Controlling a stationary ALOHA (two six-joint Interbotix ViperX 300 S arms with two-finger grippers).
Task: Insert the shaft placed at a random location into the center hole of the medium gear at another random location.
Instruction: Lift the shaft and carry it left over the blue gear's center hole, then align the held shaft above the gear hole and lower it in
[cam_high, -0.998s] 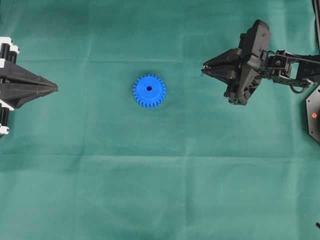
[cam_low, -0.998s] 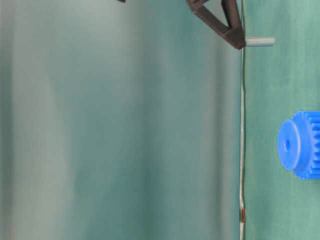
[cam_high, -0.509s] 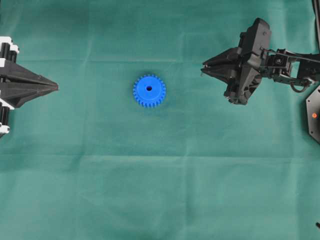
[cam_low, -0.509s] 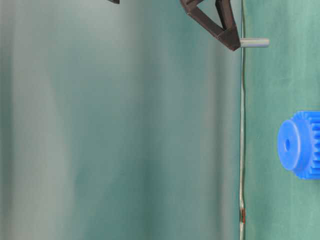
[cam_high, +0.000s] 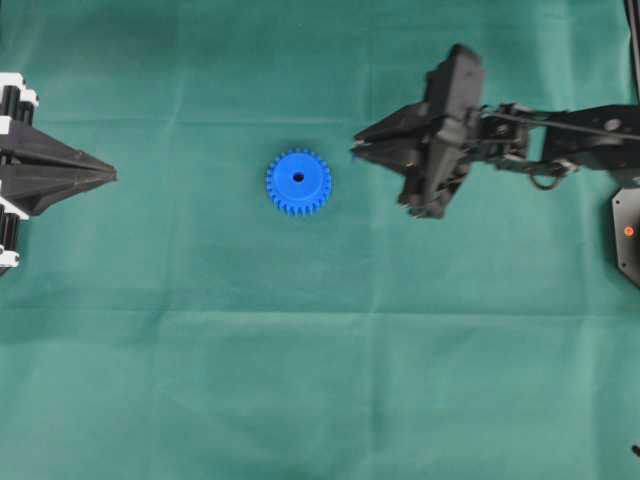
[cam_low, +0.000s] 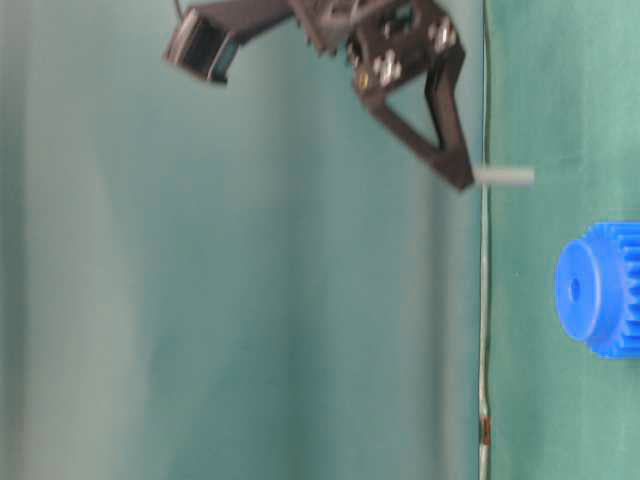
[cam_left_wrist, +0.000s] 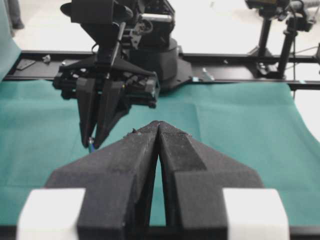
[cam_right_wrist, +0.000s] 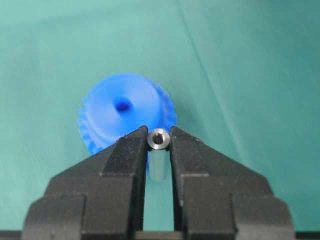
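Observation:
The blue medium gear (cam_high: 298, 182) lies flat on the green cloth, its dark center hole (cam_high: 298, 177) facing up; it also shows in the right wrist view (cam_right_wrist: 125, 117) and the table-level view (cam_low: 600, 290). My right gripper (cam_high: 356, 148) is shut on the silver shaft (cam_right_wrist: 159, 139), held upright above the cloth a little to the right of the gear. The shaft sticks out below the fingertips in the table-level view (cam_low: 503, 177). My left gripper (cam_high: 112, 176) is shut and empty at the far left; it also shows in the left wrist view (cam_left_wrist: 158, 125).
The green cloth (cam_high: 320, 380) covers the table. The right arm's base (cam_high: 628, 230) sits at the right edge. The left arm's body (cam_high: 20, 175) sits at the left edge.
My right gripper has moved left toward the gear with the shaft in it. The left gripper and the gear have not moved.

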